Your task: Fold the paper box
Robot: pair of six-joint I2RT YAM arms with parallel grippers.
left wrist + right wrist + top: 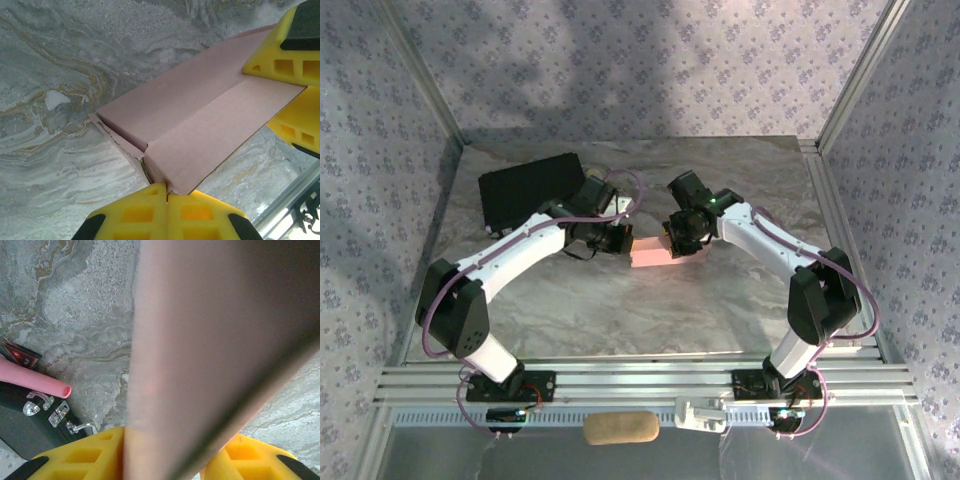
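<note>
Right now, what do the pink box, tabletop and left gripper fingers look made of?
Paper box: thin matte pink cardboard, judging by sharp creases and a ragged cut edge. Table: marble-patterned surface, stone or printed sheet, can't tell. Left gripper fingers: yellow moulded plastic, hollow pockets, black tips.

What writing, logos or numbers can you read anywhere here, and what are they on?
None can be read.
The paper box is plain pink with no print.
The black case shows no legible label.
A small red patch at the left edge of the right wrist view is too blurred to read.
</note>
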